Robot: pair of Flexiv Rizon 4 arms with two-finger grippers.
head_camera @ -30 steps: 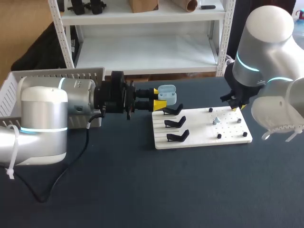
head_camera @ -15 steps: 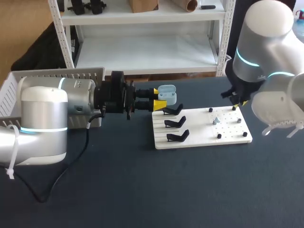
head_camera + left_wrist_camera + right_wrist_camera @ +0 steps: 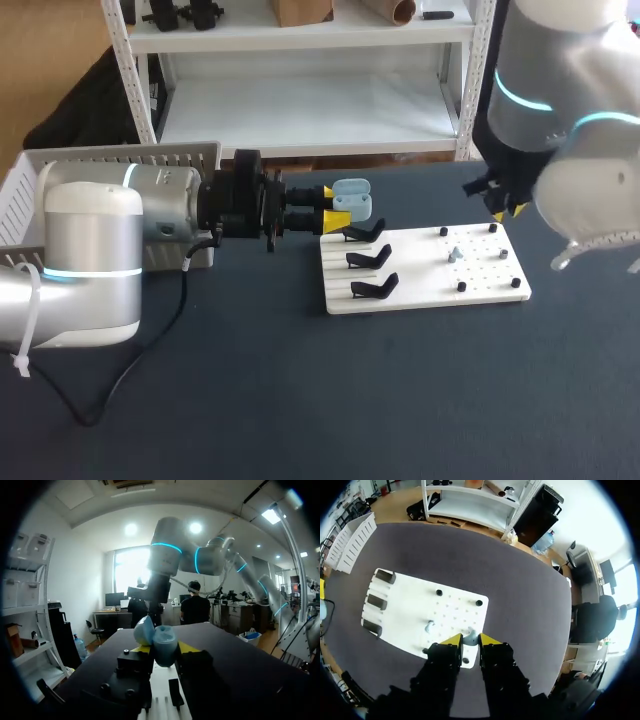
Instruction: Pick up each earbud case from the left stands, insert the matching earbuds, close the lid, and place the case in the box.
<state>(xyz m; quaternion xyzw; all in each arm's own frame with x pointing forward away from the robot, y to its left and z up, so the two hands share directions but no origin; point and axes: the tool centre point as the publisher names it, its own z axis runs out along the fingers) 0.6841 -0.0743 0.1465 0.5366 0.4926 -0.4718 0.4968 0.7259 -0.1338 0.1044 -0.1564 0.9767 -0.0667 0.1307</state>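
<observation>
A light blue earbud case (image 3: pixel 352 198) hangs above the table just behind the white board (image 3: pixel 420 285), lid open. My left gripper (image 3: pixel 335 206) is shut on it from two sides. In the left wrist view the case (image 3: pixel 163 641) stands between the yellow tips with its lid (image 3: pixel 144 630) tipped back. My right gripper (image 3: pixel 508 211) hovers above the board's far right corner. In its wrist view it (image 3: pixel 470 641) is shut on a small pale blue earbud (image 3: pixel 469 636). A second earbud (image 3: pixel 455 253) lies on the board (image 3: pixel 410 610), also seen as the earbud (image 3: pixel 429 626) from the right wrist.
Three black stands (image 3: pixel 368 258) line the board's left side, all bare. Small black pegs (image 3: pixel 461 287) dot its right half. A white slatted box (image 3: pixel 40 170) sits at the table's far left behind my left arm.
My right gripper has risen off the board's far right corner with the earbud. The left arm and the case have not moved.
</observation>
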